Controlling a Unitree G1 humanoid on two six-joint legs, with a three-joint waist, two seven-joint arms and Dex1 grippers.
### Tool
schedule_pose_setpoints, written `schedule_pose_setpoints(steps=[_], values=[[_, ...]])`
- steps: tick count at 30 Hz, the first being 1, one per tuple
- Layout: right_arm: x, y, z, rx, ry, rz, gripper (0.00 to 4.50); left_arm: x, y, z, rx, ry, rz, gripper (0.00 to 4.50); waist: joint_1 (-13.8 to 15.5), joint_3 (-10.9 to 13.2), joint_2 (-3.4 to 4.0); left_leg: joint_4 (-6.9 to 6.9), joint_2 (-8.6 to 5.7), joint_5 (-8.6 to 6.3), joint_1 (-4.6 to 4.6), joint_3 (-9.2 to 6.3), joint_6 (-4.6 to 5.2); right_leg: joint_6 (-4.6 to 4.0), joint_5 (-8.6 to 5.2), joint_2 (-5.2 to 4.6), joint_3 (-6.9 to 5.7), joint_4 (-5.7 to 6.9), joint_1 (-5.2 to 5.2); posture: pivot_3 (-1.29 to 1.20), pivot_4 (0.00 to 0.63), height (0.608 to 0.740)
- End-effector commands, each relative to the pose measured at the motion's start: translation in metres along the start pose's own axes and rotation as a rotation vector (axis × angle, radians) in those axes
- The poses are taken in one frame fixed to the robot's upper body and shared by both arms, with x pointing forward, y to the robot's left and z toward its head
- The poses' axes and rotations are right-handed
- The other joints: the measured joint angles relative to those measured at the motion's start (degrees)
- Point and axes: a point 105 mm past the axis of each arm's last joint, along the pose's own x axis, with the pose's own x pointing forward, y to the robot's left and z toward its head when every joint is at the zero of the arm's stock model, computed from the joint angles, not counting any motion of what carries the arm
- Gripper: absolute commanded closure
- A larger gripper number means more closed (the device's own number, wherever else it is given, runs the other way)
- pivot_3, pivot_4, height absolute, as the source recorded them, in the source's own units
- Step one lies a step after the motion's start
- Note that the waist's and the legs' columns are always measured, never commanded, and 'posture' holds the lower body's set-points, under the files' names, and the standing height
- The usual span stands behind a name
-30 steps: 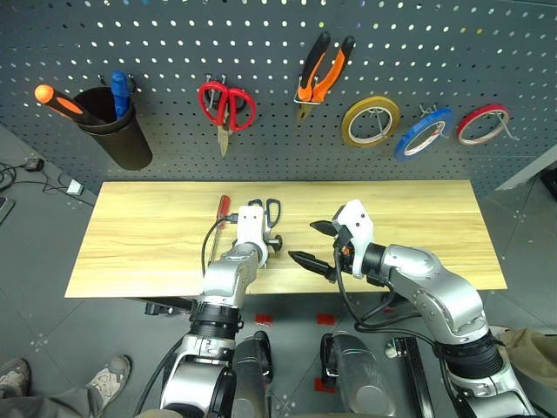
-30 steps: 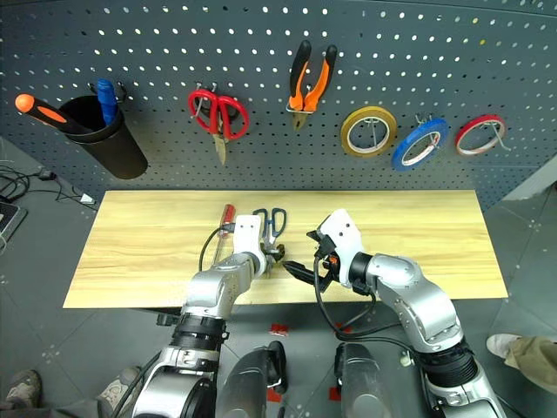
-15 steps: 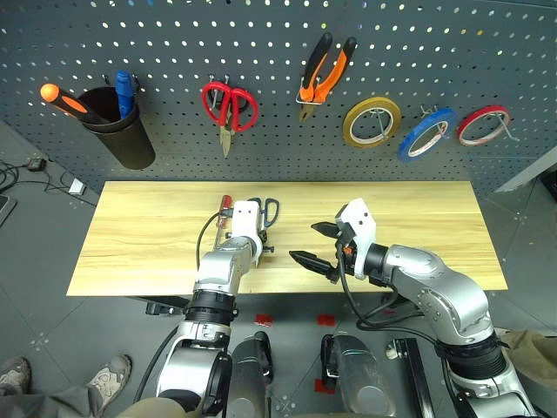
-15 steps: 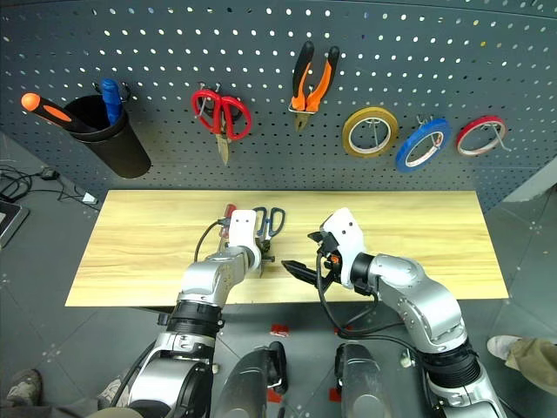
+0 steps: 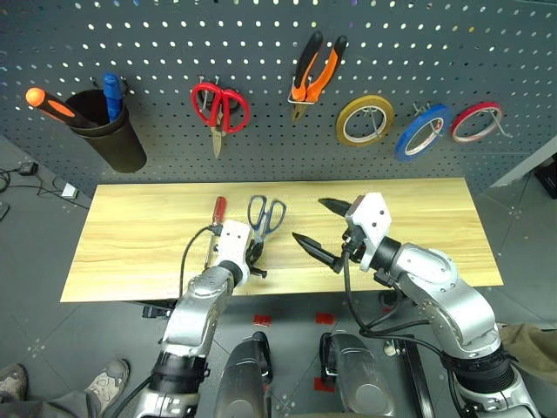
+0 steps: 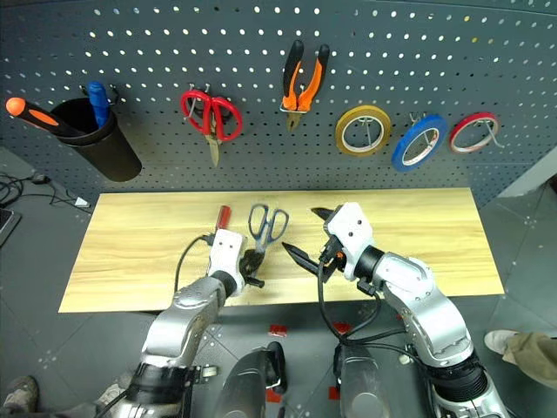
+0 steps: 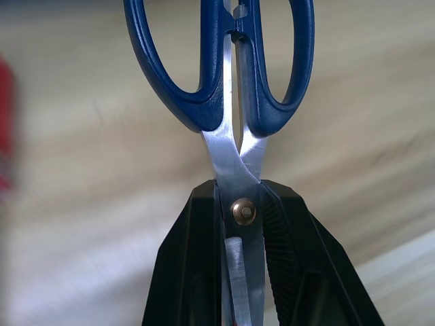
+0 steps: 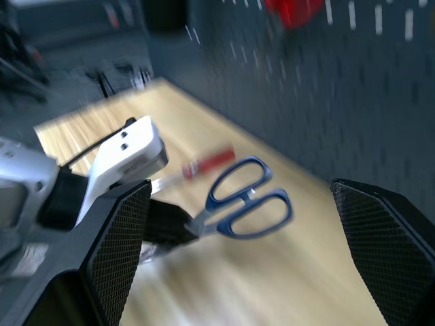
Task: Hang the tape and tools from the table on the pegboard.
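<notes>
My left gripper (image 5: 253, 258) is shut on the blades of the blue-grey-handled scissors (image 5: 265, 214), just past the pivot. It holds them above the wooden table (image 5: 130, 239), handles pointing towards the pegboard (image 5: 261, 35). In the left wrist view both black fingers (image 7: 183, 272) clamp the blades of the scissors (image 7: 217, 61). The red-handled screwdriver (image 5: 219, 209) lies on the table just left of them. My right gripper (image 5: 307, 219) hovers open and empty to their right. The blue tape (image 5: 422, 132) and the orange-and-black pliers (image 5: 313, 74) hang on the pegboard.
Red-handled scissors (image 5: 219, 109), a yellow tape ring (image 5: 364, 120) and a red tape ring (image 5: 477, 122) also hang on the board. A black cup (image 5: 109, 135) at its left holds two tools. Bare holes lie between the hung items.
My left gripper has shut on the scissors' blades and lifted them off the table, drawing back towards me. My right gripper has risen a little, still open.
</notes>
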Motion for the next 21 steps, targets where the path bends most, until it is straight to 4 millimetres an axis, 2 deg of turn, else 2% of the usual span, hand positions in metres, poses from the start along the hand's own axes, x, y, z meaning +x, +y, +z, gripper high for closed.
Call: schedule_pose_setpoints(steps=[1, 6, 9, 14, 17, 21], values=[[-0.005, 0.002, 0.017, -0.020, -0.085, 0.000, 0.00, -0.024, 0.011, 0.045, 0.117, -0.202, 0.090, 3.96, -0.1, 0.0, -0.01, 0.04, -0.01, -0.01, 0.00, 0.00, 0.01, 0.00, 0.03, 0.00, 0.01, 0.00, 0.02, -0.21, 0.301, 0.740], [-0.004, -0.001, 0.017, -0.036, -0.095, -0.007, 0.00, -0.048, 0.016, 0.083, 0.298, -0.374, 0.175, 3.96, -0.1, 0.0, -0.01, 0.04, -0.01, -0.02, -0.01, -0.01, 0.04, 0.00, 0.07, 0.01, 0.00, 0.03, -0.02, -0.20, 0.295, 0.740], [-0.003, -0.004, 0.018, -0.047, -0.102, -0.017, 0.00, -0.055, 0.023, 0.092, 0.324, -0.414, 0.217, 3.96, -0.1, 0.0, -0.01, 0.04, -0.01, -0.02, -0.01, 0.01, 0.05, 0.00, 0.07, 0.02, 0.03, 0.02, -0.02, -0.19, 0.292, 0.740], [0.002, -0.019, 0.026, -0.076, -0.141, -0.084, 0.00, -0.055, 0.039, 0.113, 0.301, -0.475, 0.276, 3.96, -0.1, 0.0, -0.01, 0.05, 0.00, -0.02, -0.02, -0.01, 0.06, 0.00, 0.07, 0.04, -0.02, 0.03, -0.02, -0.19, 0.288, 0.740], [0.003, -0.021, 0.028, -0.082, -0.149, -0.089, 0.00, -0.052, 0.050, 0.120, 0.278, -0.485, 0.309, 3.96, -0.1, 0.0, -0.03, 0.10, -0.01, -0.02, -0.04, 0.00, 0.06, 0.02, 0.09, 0.03, -0.01, 0.04, -0.02, -0.19, 0.288, 0.740], [0.003, -0.023, 0.028, -0.087, -0.147, -0.094, 0.00, -0.045, 0.051, 0.128, 0.291, -0.493, 0.284, 3.96, -0.1, 0.0, -0.03, 0.09, -0.02, -0.02, -0.03, 0.01, 0.06, 0.02, 0.09, 0.04, 0.01, 0.02, -0.02, -0.19, 0.288, 0.740]])
